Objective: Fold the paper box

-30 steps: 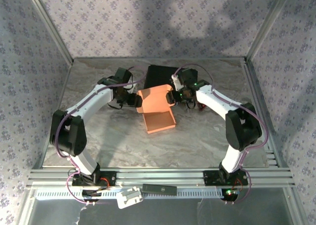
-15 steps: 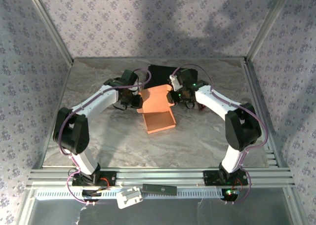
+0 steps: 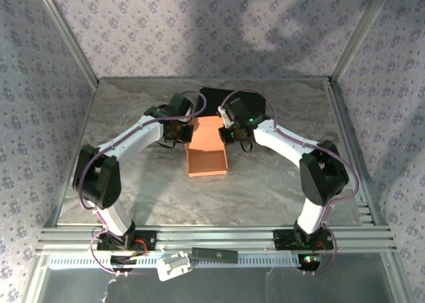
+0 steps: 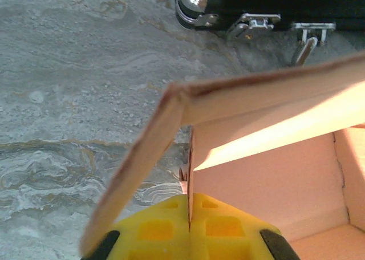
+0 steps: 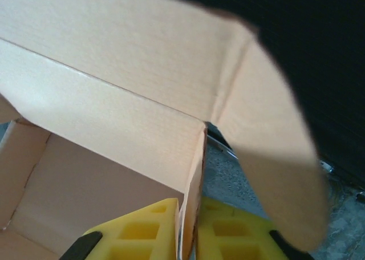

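Observation:
The salmon-orange paper box point(image 3: 207, 159) sits open-topped in the middle of the table, its lid flap standing up at the far side. My left gripper point(image 3: 186, 135) is at the box's far left corner and shut on the thin left side wall; in the left wrist view the yellow pads point(image 4: 154, 228) pinch that wall's edge point(image 4: 190, 174). My right gripper point(image 3: 226, 135) is at the far right corner, shut on the right side wall point(image 5: 191, 180), with a loose rounded flap point(image 5: 274, 157) hanging beside it.
A black hard case point(image 3: 214, 97) with metal latches point(image 4: 254, 25) lies just behind the box, close to both wrists. Patterned walls enclose the table on three sides. Bare marbled tabletop point(image 3: 166, 197) lies in front of the box.
Both grippers closed onto the box's side walls. The box turned square to the table's front and shifted slightly left, and both wrists moved in over its far corners.

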`<action>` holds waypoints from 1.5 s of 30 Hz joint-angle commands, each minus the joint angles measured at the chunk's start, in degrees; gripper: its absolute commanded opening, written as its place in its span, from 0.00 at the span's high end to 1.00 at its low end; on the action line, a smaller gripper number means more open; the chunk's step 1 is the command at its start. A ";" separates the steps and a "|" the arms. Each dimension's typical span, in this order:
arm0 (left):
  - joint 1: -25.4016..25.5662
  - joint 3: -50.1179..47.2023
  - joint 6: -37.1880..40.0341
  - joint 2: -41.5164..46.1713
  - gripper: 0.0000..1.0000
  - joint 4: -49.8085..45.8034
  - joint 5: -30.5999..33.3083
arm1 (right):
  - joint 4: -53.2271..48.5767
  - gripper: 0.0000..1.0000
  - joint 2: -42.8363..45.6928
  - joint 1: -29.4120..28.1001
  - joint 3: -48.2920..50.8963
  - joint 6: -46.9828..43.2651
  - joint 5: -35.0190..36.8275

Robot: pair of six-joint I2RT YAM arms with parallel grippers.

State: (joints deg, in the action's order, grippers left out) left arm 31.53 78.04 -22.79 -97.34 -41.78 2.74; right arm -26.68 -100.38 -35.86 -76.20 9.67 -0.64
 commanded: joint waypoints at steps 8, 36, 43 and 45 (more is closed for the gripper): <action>1.00 -1.33 -5.99 3.51 1.00 7.93 7.80 | 8.73 1.00 4.70 -5.46 3.61 7.64 14.04; 2.93 -32.62 -8.84 22.66 1.00 47.01 2.32 | 49.46 1.00 6.65 -12.73 25.85 14.43 24.00; 3.29 -36.82 -10.95 24.29 1.00 49.95 1.92 | 48.97 1.00 5.97 -16.15 25.91 15.37 29.23; 3.93 -38.04 -11.31 24.39 1.00 51.27 1.98 | 49.41 1.00 5.30 -16.93 26.27 15.37 30.68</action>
State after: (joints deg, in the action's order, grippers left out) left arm 33.87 40.77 -32.53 -74.50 2.46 8.67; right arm 19.09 -94.54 -50.35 -50.39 24.23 29.34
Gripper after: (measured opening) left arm 0.045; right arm 0.052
